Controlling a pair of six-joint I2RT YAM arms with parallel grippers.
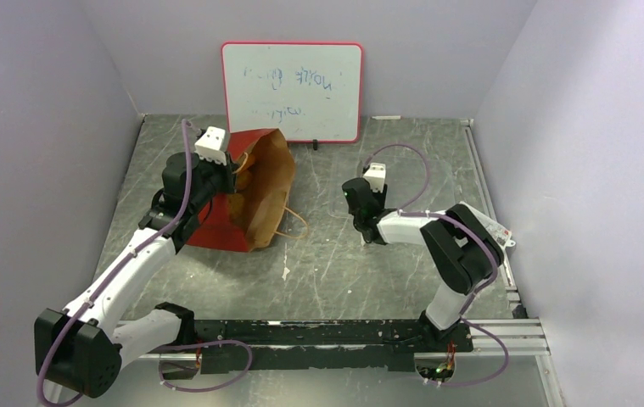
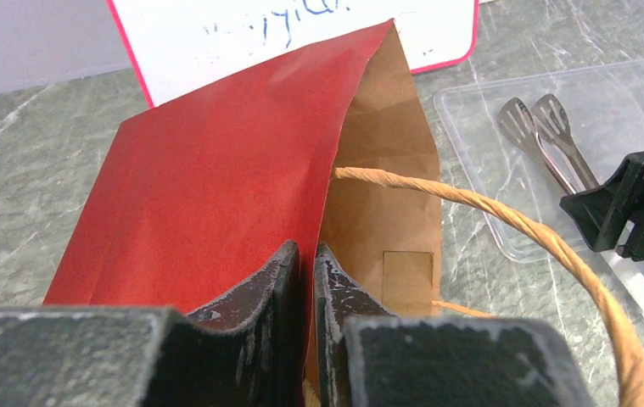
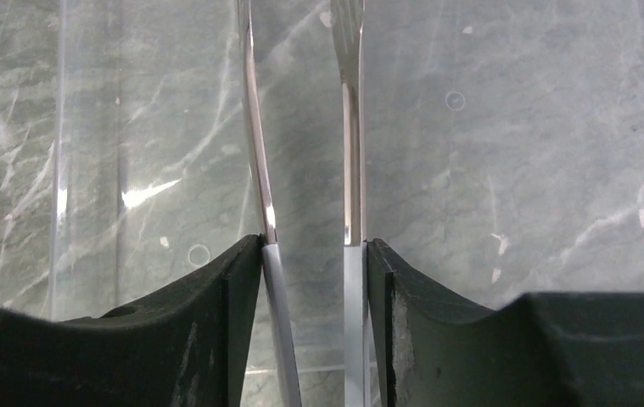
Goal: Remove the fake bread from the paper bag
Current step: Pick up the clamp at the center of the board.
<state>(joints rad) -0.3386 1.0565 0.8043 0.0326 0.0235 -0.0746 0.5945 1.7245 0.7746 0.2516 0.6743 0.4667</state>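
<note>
The paper bag [image 1: 263, 191] sits on the bench [image 1: 344, 271] with its mouth gaping toward the right arm. The left jaws are closed tight, pinching its red wall. The right jaws, half closed, press both legs of the tongs [image 3: 254, 153], well apart from that mouth. No fake bread shows; presumably it's inside.

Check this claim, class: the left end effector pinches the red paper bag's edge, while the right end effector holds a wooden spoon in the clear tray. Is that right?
One detail is wrong: the right end effector holds metal tongs, not a wooden spoon. The right wrist view shows both shiny arms between its fingers. The rest stands.
</note>
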